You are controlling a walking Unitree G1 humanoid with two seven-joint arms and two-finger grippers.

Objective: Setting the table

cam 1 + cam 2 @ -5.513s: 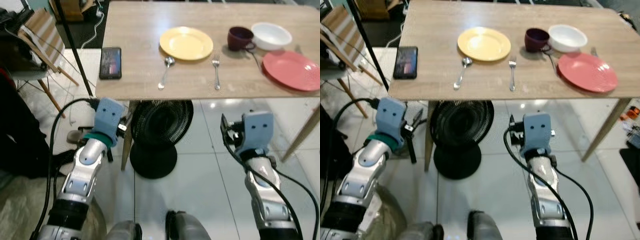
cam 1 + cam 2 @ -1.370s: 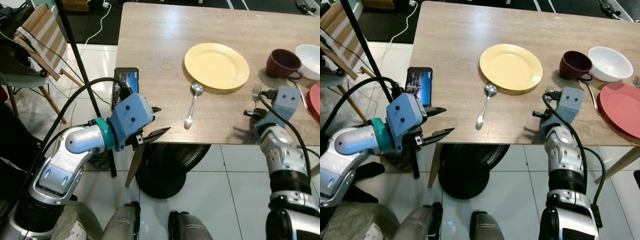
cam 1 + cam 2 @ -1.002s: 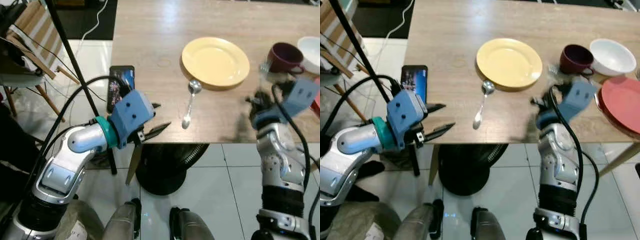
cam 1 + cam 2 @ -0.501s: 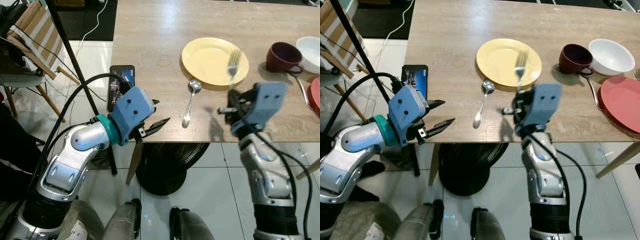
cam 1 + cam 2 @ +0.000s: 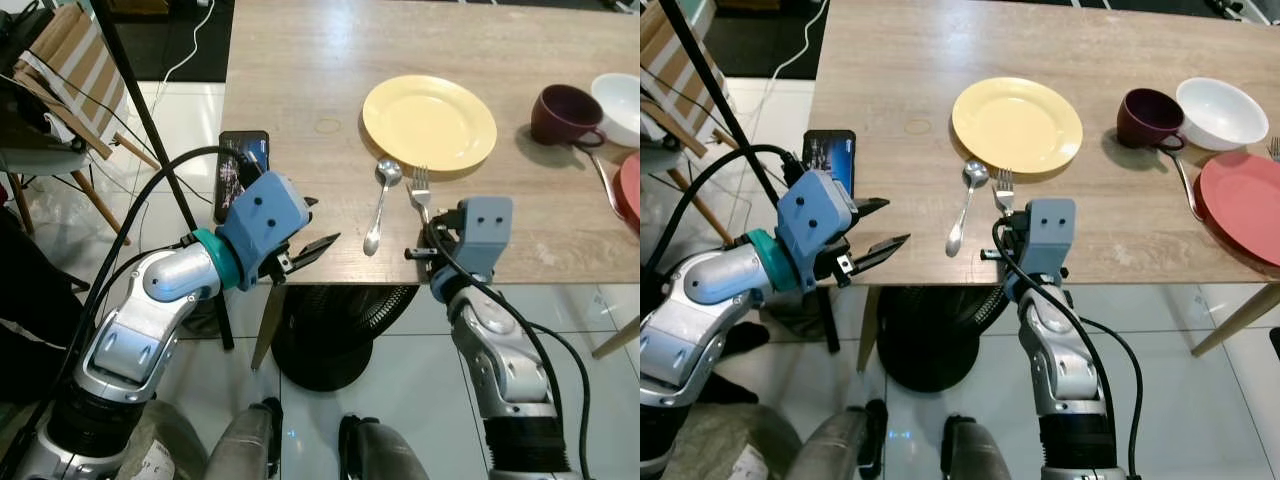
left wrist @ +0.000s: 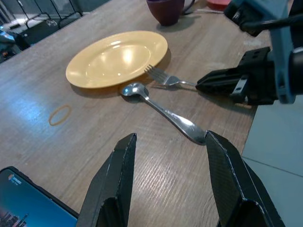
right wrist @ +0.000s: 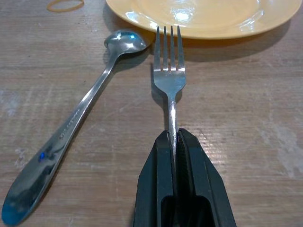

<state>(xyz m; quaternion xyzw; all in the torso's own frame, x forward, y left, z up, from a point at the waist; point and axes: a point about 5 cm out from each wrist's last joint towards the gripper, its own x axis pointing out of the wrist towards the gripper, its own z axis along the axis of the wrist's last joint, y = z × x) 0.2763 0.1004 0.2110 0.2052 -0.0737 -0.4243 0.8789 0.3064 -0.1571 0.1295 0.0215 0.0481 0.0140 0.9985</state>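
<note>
Your right gripper point(image 7: 173, 142) is clamped on the fork point(image 7: 169, 82) handle, tines reaching forward toward the yellow plate point(image 5: 429, 122), just short of its rim. Watch out: the spoon point(image 5: 380, 204) lies close beside the fork, so releasing carelessly or dragging sideways could knock them together. Your left gripper point(image 6: 166, 163) hovers spread wide nearer the table point(image 5: 290, 90) edge, farther from the plate.

Looks like a home dining area: wooden dining table point(image 5: 300, 90) laid with yellow plate point(image 5: 429, 122), mug point(image 5: 560, 101), white bowl point(image 5: 620, 93), spoon point(image 5: 380, 204); glossy white tile floor point(image 5: 400, 345), folding chair point(image 5: 80, 70), black floor fan point(image 5: 330, 325) beneath, smartphone point(image 5: 236, 172).
</note>
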